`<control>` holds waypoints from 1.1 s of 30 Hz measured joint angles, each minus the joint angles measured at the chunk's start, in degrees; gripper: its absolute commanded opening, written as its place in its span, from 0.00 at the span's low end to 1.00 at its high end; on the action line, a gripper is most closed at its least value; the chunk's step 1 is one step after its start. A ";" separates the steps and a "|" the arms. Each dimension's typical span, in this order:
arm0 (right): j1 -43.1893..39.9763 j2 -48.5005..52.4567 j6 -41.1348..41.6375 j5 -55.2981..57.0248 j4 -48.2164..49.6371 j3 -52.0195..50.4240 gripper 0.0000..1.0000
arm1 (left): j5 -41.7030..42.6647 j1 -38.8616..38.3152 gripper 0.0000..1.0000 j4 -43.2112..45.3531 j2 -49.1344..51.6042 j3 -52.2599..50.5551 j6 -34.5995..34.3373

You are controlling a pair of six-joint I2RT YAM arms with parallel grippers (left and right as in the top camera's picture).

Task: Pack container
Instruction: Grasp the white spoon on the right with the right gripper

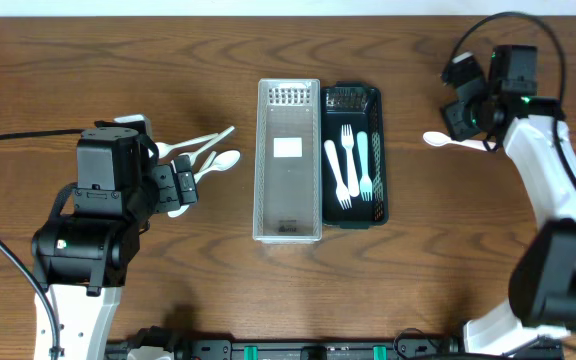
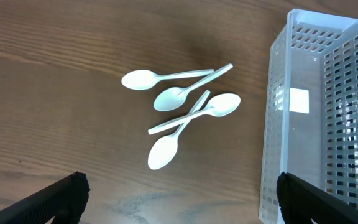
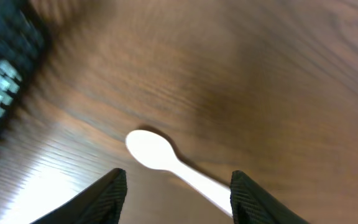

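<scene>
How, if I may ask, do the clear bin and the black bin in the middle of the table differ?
The clear bin is translucent white; the black bin is dark. The clear bin holds no cutlery, while the black bin holds three forks. The clear bin looks slightly longer than the black bin. Both are slotted rectangular bins, side by side.

The table is brown wood with wavy lines and a soft shine. The spoons are smooth white plastic. The see-through basket is clear plastic full of little holes. The black tray is plastic too, and its forks are smooth plastic.
</scene>
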 measured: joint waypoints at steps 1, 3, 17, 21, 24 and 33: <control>-0.37 2.12 -2.93 0.04 1.16 0.00 0.49 | 0.00 0.00 0.98 0.00 0.00 0.00 0.00; -0.87 4.57 -6.56 0.11 2.23 -0.04 0.51 | 0.00 0.00 0.98 0.00 0.00 0.00 0.00; -2.99 13.90 -20.09 2.27 5.40 -0.15 0.51 | 0.00 0.00 0.98 0.00 0.00 0.00 0.00; -4.13 14.58 -20.57 2.58 6.14 -0.15 0.50 | 0.00 0.00 0.98 0.00 0.00 0.00 0.00; -4.39 14.60 -20.68 2.58 6.08 -0.15 0.48 | 0.00 0.00 0.98 0.00 0.00 0.00 0.00; -4.61 14.64 -20.70 2.25 4.55 -0.13 0.46 | 0.00 0.00 0.98 0.00 0.00 0.00 0.00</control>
